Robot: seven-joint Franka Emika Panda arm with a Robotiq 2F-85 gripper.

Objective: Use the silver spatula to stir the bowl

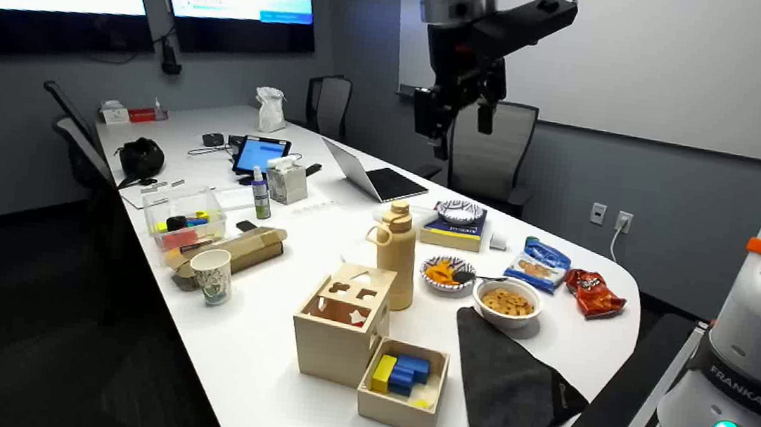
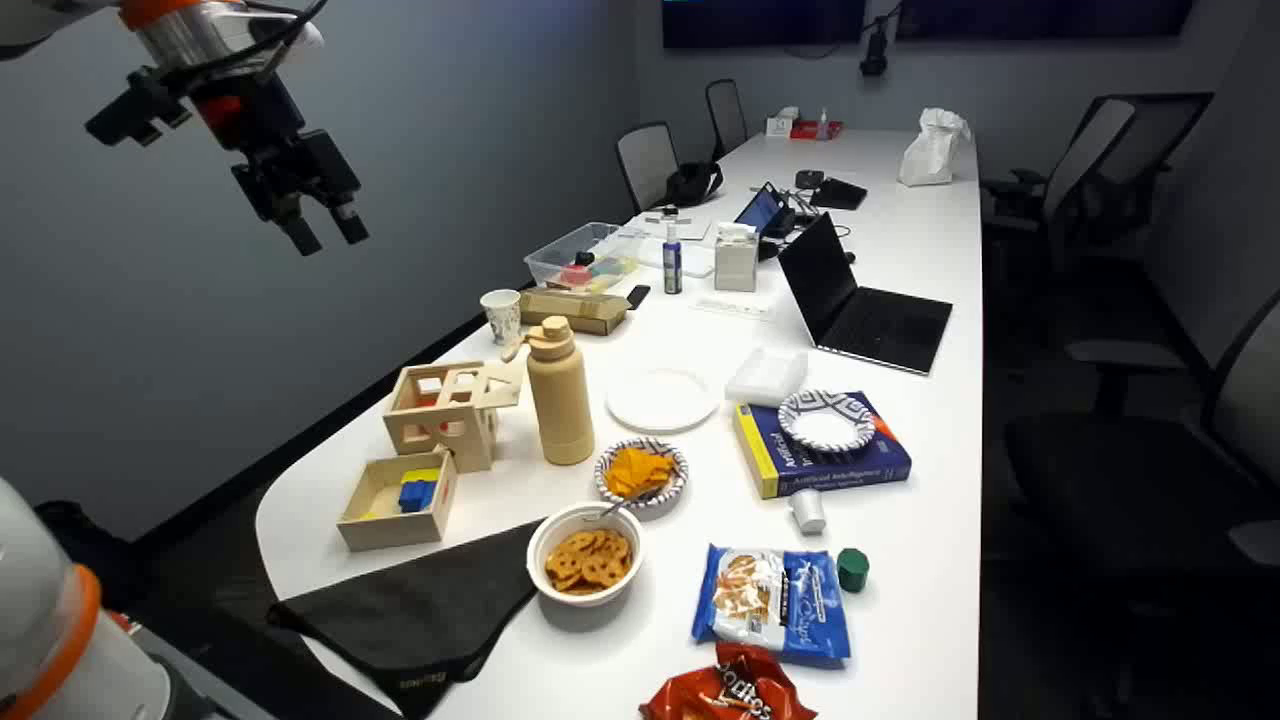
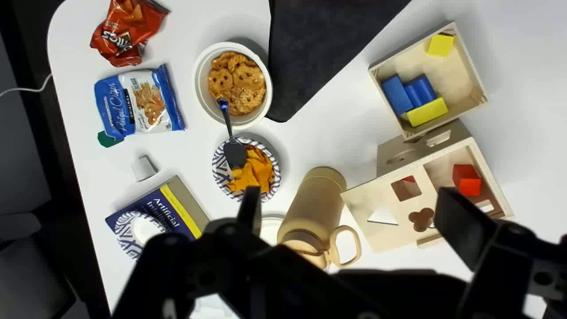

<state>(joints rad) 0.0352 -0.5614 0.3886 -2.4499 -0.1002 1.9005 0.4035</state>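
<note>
Hand (image 3: pixel 350 206) spread wide, holding nothing. Spatula (image 3: pixel 233 146) sits below, up-left of it in wrist view, long axis bridging pretzel bowl (image 3: pixel 201 84) and chip dish (image 3: pixel 220 172).

Bowl (image 3: pixel 201 86): white, round, upright, just beside the patterned dish (image 3: pixel 220 170); I see tan pretzels (image 3: pixel 242 84) covering its bottom.
Spatula (image 3: pixel 231 136): slender, bridging the gap from dish to bowl.
Handle (image 3: pixel 227 118): thin and glossy; it crosses over the bowl's rim on the dish side, its end above the pretzels.
Blade (image 3: pixel 235 154): broad, dark to my eye; it lies within the dish, next to the orange chips (image 3: pixel 254 170), and I cannot tell whether any sit beneath it.
</note>
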